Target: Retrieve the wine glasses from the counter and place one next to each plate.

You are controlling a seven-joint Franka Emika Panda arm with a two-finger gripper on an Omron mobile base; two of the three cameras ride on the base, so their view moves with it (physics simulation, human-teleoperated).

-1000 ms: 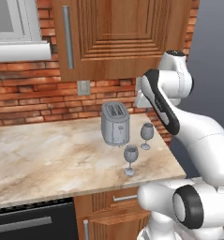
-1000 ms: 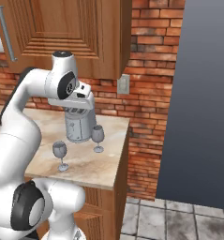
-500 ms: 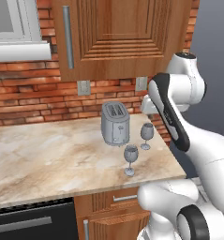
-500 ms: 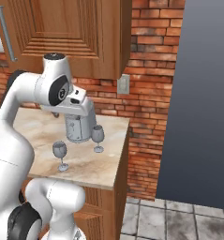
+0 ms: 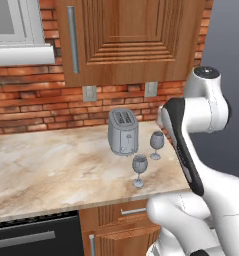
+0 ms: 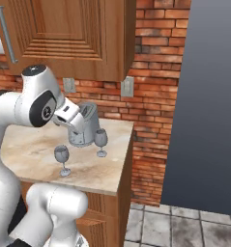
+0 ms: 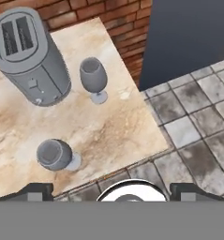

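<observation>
Two wine glasses [image 7: 93, 77] [image 7: 55, 154] stand on the counter [image 7: 99, 136] below the wide-open, empty claw [image 7: 111, 190].

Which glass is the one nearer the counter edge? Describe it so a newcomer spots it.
Find the beige counter under the brick wall, then the grey toaster near its right end. Two stemmed grey glasses stand by it. The one meant stands alone in front of the toaster, close to the front edge; the other glass stands further back, right beside the toaster.
</observation>
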